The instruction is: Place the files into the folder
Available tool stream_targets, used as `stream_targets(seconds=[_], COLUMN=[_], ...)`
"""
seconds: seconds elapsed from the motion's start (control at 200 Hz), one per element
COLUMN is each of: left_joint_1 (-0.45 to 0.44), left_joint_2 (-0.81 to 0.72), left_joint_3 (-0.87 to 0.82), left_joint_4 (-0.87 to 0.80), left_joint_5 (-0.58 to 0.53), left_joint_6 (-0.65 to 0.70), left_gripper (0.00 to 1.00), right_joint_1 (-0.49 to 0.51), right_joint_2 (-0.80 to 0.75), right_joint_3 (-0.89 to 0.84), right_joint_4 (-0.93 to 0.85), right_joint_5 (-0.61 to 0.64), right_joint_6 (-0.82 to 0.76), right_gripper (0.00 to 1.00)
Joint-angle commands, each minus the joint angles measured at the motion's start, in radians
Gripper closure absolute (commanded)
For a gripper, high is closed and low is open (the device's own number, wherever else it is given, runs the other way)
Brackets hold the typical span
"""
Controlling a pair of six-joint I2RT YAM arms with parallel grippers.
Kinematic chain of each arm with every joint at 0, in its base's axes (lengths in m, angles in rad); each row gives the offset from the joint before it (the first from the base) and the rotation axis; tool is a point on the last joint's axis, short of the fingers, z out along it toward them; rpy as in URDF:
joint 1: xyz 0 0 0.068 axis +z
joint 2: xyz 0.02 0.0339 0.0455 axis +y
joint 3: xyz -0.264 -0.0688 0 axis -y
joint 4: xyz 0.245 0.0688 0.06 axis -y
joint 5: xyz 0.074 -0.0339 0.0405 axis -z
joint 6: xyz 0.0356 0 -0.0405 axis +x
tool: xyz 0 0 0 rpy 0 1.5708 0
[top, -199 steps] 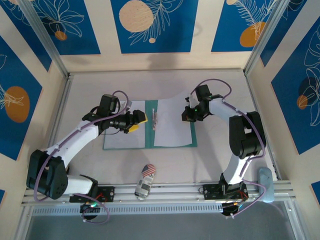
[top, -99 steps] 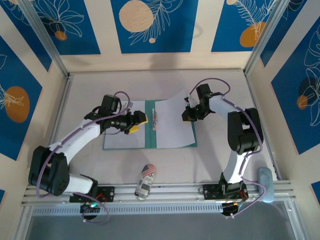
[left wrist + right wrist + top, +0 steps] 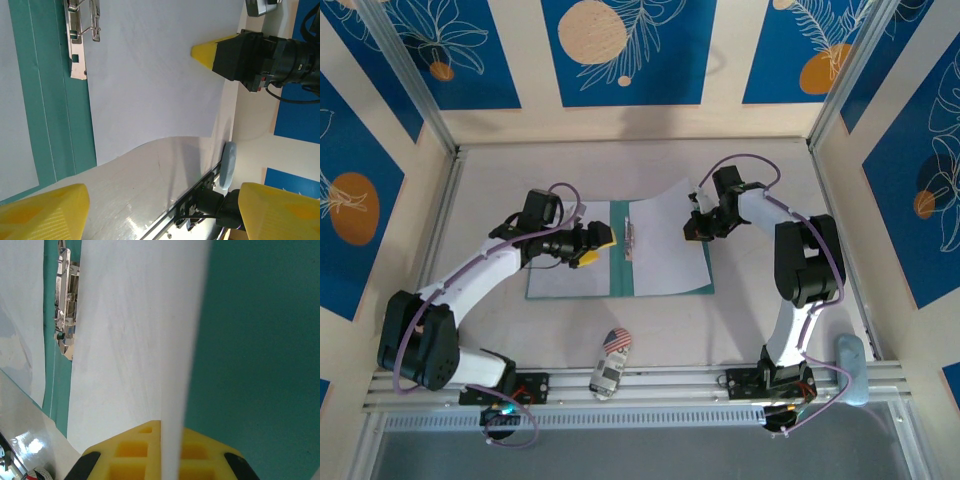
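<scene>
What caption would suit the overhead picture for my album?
Right pincer pinches a sheet lifted over the open folder; left pincer hovers open nearby.

A teal-green folder [image 3: 617, 270] on a pale grey tabletop [image 3: 740, 310] carries plain white files [image 3: 665, 250] and a silver metal clip [image 3: 631, 240]. The left hand [image 3: 594, 247] and right hand [image 3: 167, 450] have bright yellow fingers, on white-and-black arms [image 3: 470, 275] with purple cables [image 3: 750, 158]. A small object wears stars and stripes. Blue wall panels [image 3: 620, 50] show white leaf outlines and orange circles.
</scene>
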Motion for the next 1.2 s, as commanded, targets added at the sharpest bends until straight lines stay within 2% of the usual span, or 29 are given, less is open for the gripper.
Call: stream_targets(seconds=[0.0,0.88,1.195], left_joint_1=[0.010,0.011,0.011], left_joint_2=[0.004,0.008,0.011], left_joint_3=[0.010,0.001,-0.001], left_joint_4=[0.008,0.016,0.017], left_joint_5=[0.018,0.018,0.019], left_joint_6=[0.012,0.010,0.013], left_gripper=[0.22,0.22,0.22], right_joint_1=[-0.004,-0.012,-0.011], right_joint_2=[0.022,0.056,0.052], right_joint_3=[0.033,0.051,0.036], right_joint_4=[-0.010,0.010,0.016], right_joint_5=[-0.025,-0.051,-0.066], right_joint_6=[0.006,0.044,-0.006], right_gripper=[1.00,1.00,1.00])
